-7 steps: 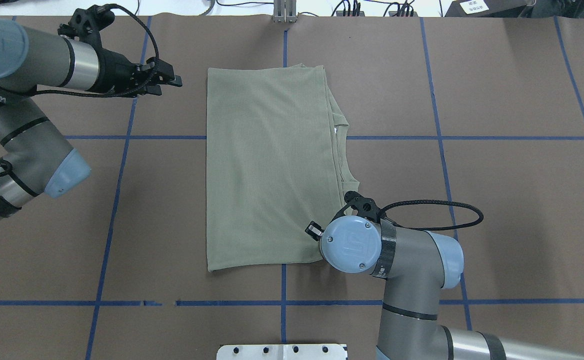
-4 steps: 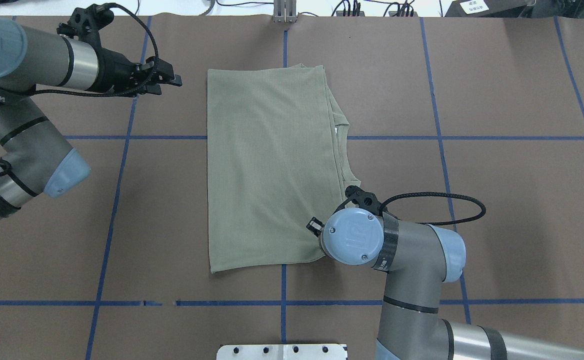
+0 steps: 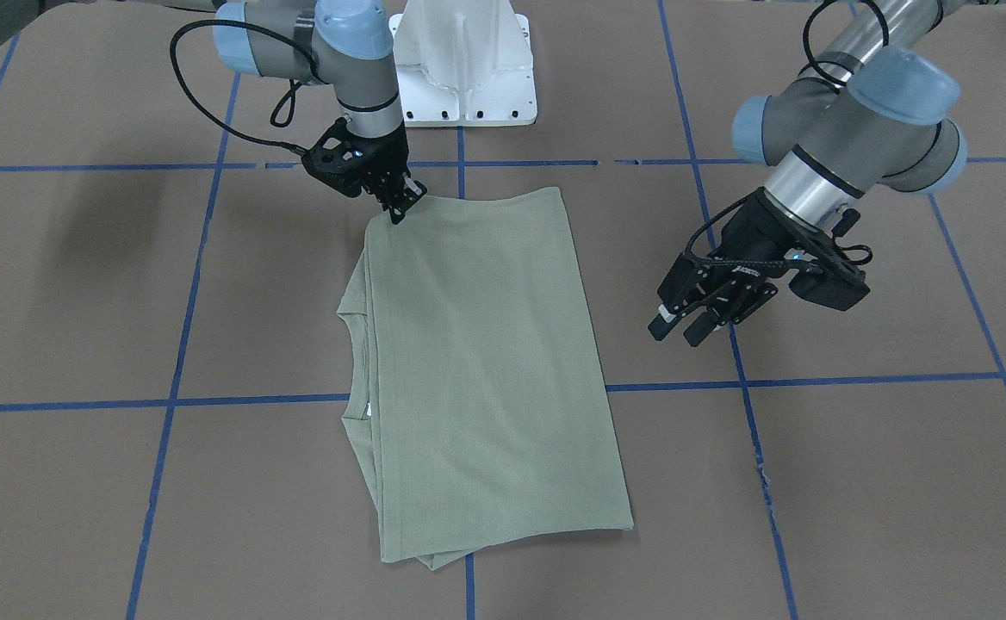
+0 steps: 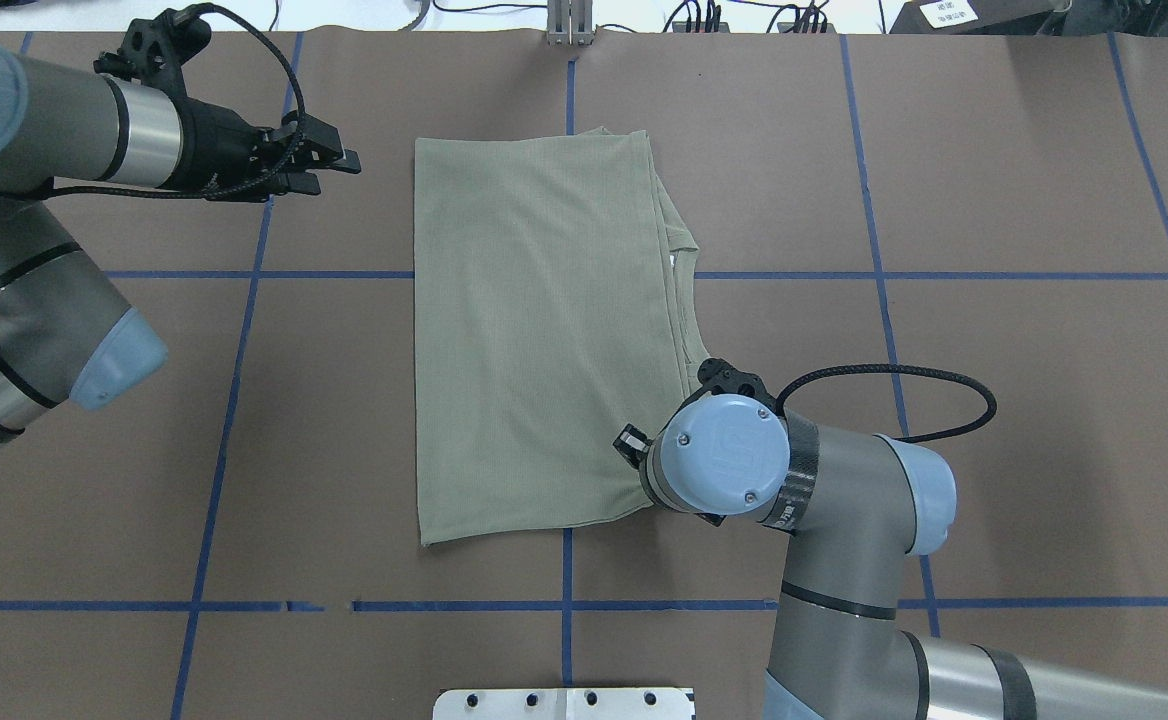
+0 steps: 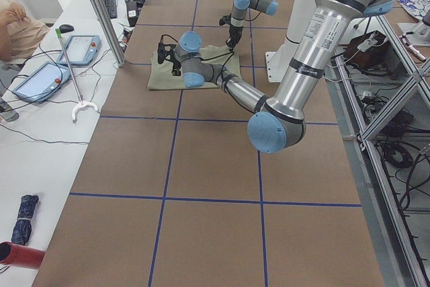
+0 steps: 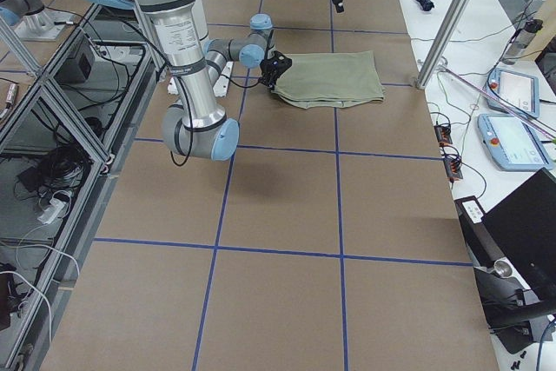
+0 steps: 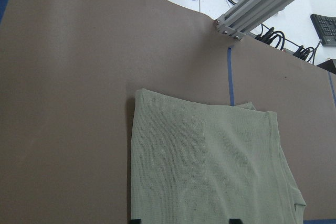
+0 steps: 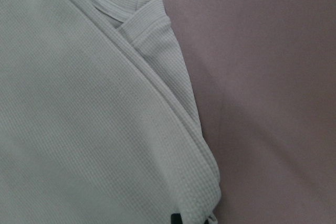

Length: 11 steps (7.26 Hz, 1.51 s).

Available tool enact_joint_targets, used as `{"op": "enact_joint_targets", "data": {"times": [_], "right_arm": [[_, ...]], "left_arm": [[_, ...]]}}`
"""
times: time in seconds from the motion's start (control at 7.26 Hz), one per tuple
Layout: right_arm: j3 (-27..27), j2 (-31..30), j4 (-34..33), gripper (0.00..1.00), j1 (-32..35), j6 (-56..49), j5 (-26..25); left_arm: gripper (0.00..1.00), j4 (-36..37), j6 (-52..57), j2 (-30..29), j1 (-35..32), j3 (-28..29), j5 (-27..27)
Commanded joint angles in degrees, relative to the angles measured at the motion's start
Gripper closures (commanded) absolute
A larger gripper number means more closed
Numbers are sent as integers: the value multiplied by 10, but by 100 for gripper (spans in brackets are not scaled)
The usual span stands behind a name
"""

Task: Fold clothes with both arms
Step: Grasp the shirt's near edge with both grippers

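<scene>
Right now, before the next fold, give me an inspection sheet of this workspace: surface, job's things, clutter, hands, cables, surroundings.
Surface: brown table with a blue tape grid.
Job's things: green shirt, folded into a rectangle and lying flat, collar toward the robot's right.
Clutter: nothing seen on the table.
Hands: right hand looks closed on the shirt corner nearest the robot's base; left hand is open above bare table, clear of the shirt.
Cables: a black cable loops off the right wrist and another off the left wrist; both are clear of the shirt.
Surroundings: white pedestal; side bench with tablets and a keyboard.
</scene>
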Motion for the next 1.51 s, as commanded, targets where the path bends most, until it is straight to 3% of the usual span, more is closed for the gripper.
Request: {"op": "enact_joint_targets", "data": {"times": [0.0,0.28,0.41,0.55,0.69,0.96,1.38], "right_arm": [[34,-1,-40,100,-30,19,-3],[63,-16,-54,100,-40,20,-3],[63,-18,-54,100,-40,20,-3],[63,-18,-54,100,-41,19,-3],[63,-18,-54,100,-42,20,-3],[63,-19,-54,100,-42,19,-3],[63,-18,-54,100,-42,20,-3]], "left_arm": [[35,0,-132,50,58,-86,26],[32,3,-228,119,172,-150,145],[31,27,-239,142,217,-170,175],[31,96,-276,140,259,-176,210],[31,121,-286,137,316,-177,267],[32,130,-318,134,395,-165,273],[33,174,-318,115,413,-164,272]]}}
